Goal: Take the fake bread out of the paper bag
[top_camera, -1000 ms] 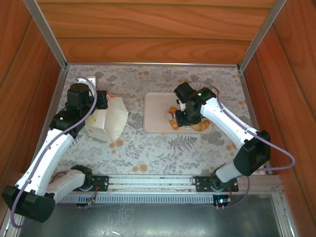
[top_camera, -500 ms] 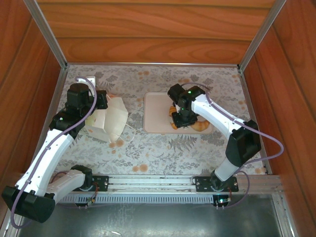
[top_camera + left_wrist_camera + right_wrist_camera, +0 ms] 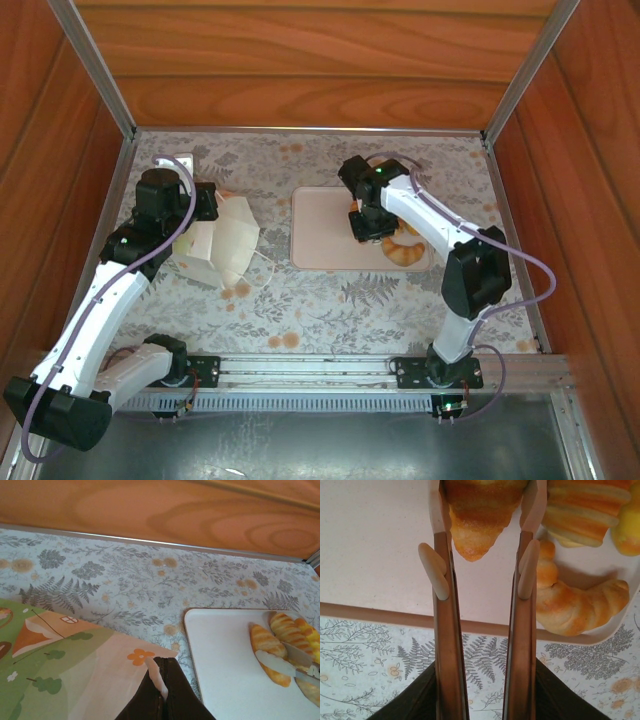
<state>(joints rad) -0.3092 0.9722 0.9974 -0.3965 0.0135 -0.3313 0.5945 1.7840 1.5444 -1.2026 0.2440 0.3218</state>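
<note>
— Where's the fake bread (image 3: 405, 250)?

— On the pink tray (image 3: 315, 240), toward its right end. A croissant (image 3: 575, 605) lies by the near rim. A ridged roll (image 3: 585, 510) and a small yellow piece (image 3: 627, 530) sit just behind it.

— And the right tool (image 3: 368, 224)?

— Over the tray, its fingers closed around another striped roll (image 3: 480, 515). I can't tell whether that roll is lifted or touching the tray.

— The paper bag (image 3: 225, 245)?

— Held up left of the tray, near it but not touching.

— The left tool (image 3: 163, 695)?

— At the bag's edge on the side away from the tray, pinched shut on the paper.
</note>
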